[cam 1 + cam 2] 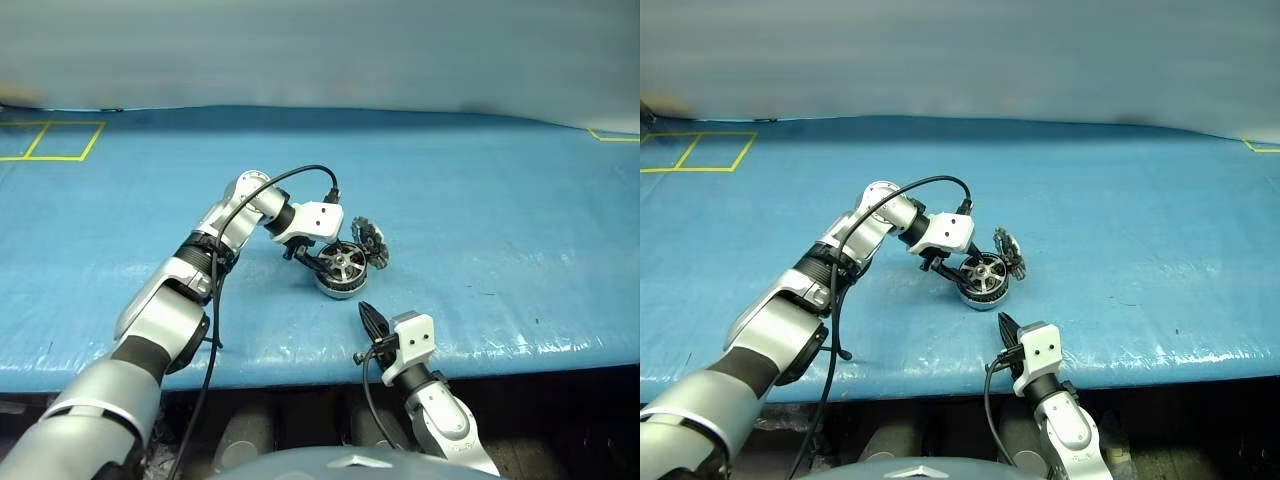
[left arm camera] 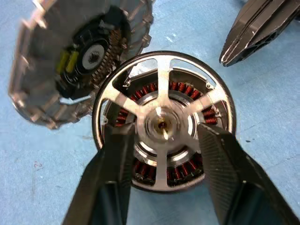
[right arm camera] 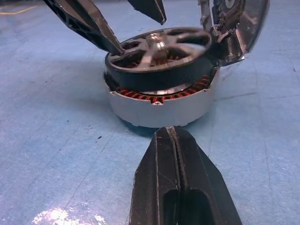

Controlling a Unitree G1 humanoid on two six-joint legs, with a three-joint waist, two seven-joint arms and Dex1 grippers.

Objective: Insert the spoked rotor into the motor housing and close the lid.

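**Rotor sits in the housing, left jaws spread over its hub**

Near the centre of the left eye view, on the blue table cover (image 1: 480,220), the motor housing (image 3: 159,110) stands upright with the spoked rotor (image 2: 161,123) lying on top of it. In the right wrist view the rotor sits slightly tilted in the cup, its dark rim proud of the silver wall, copper windings showing below. The lid (image 2: 70,56) stands swung open at the housing's rim, patterned underside showing, at upper left of the left wrist view.

The left gripper (image 2: 161,154) reaches down over the rotor with its jaws apart, one finger on either side of the silver hub, tips resting on or just above the spokes; nothing is clamped.

The right gripper (image 3: 172,140) lies low near the bottom centre of the left eye view, jaws pressed together and empty, pointing at the housing's side, apart from it.
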